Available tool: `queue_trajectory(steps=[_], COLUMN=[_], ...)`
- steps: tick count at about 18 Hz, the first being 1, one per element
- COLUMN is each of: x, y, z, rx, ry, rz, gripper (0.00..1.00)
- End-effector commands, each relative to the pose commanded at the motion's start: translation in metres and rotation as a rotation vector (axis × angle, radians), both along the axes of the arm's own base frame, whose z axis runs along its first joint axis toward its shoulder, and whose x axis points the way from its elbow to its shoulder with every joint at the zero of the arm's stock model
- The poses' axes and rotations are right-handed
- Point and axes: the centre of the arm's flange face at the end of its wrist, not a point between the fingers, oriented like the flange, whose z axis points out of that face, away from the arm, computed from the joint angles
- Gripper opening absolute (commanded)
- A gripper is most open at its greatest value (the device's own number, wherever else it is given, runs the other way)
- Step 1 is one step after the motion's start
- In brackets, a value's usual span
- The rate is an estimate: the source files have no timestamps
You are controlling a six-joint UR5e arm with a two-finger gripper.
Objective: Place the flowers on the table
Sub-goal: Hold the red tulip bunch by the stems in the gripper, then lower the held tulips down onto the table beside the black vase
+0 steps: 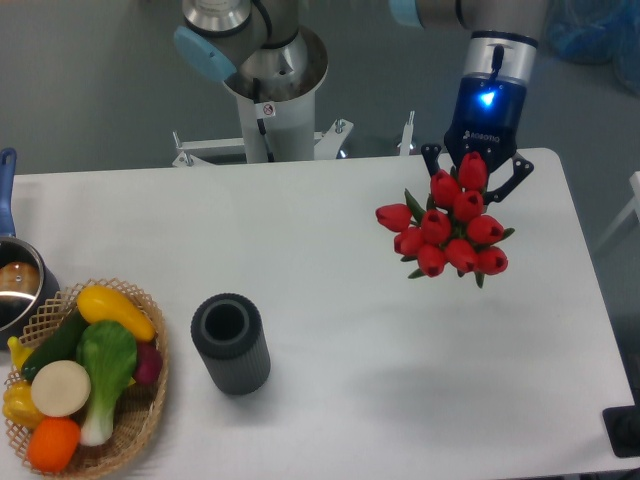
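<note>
a grey floor [90, 90] fills the space behind the white tabletop's far edge. on it, just behind that edge, lies a white metal frame [300, 148] with bolted brackets. a crumpled blue plastic sheet [590, 30] sits on the floor past the tabletop's far right corner. light is even and soft, with faint shadows. a small dark object [625, 432] shows beside the tabletop's near right corner.
</note>
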Motion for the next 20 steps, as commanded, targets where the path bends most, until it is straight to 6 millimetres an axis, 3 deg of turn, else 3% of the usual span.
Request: queue_trajectory(steps=[6,12,15,20], x=[0.017,0.024,0.024,0.026], y=[0.022,0.072,0.082,0.106], z=[-0.019,-0.072,-0.081,-0.117], rx=[-0.23,-0.452,-0.496,-0.569], ry=[0.048,0.061,0.068,0.053], rz=[0.021,-0.029,-0.038,-0.083], gripper=[0.26,0.26,0.26,0.27])
